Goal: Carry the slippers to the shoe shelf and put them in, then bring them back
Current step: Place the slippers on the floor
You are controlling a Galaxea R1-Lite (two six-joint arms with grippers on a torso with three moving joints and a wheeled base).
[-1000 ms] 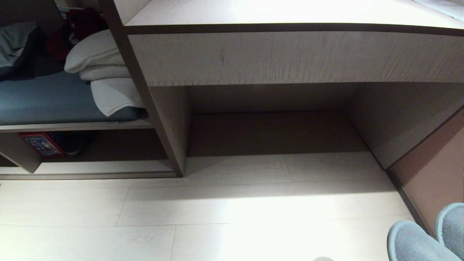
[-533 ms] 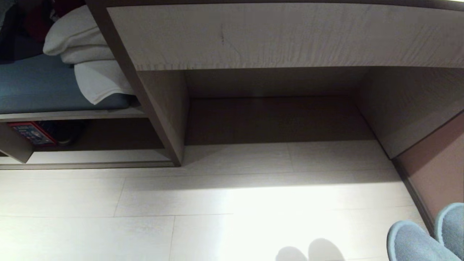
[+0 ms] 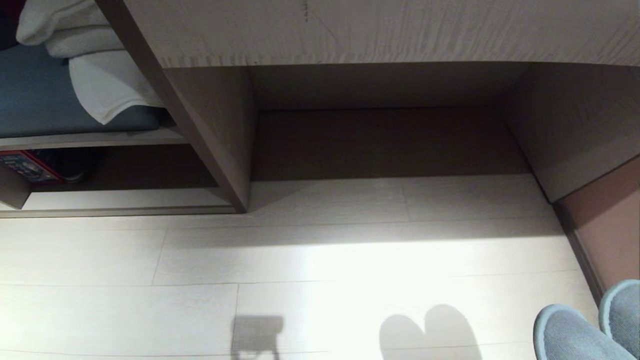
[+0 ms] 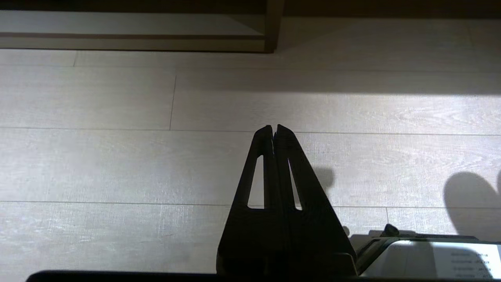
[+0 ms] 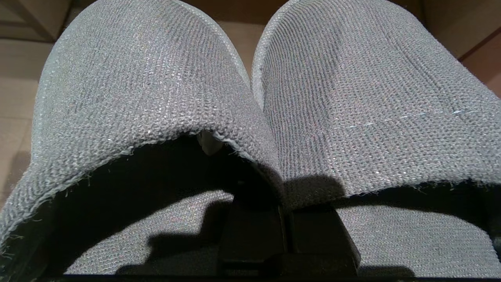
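I am holding the slippers (image 5: 250, 98) side by side in my right fingers (image 5: 287, 219), which are pinched shut on the two inner edges where the pair meets, one finger down inside each opening. In the head view their grey-blue toes (image 3: 585, 332) are poking in at the near right corner, hanging above the floor (image 3: 320, 260) and throwing a twin-lobed shadow on the boards. My left fingers (image 4: 273, 131) are closed on nothing, pointing out over the bare floor on my left.

What is changing is my own view. Over the last second the whole scene has been sliding upward in the head view while the slippers sit in the same corner, so I am tilting my head and trunk down, not moving the furniture. The worktop's top surface has left the picture, and more floor and my own shadows are showing.

Beyond the floor, the tall dark recess (image 3: 380, 140) is lying straight ahead. The shoe shelf (image 3: 120, 200) is sitting farther off to the left, low and open, below the blue cushion (image 3: 45, 100) and white towels (image 3: 100, 85). I judge the carry is only beginning: I am needing to shift left to line the slippers up with that opening.
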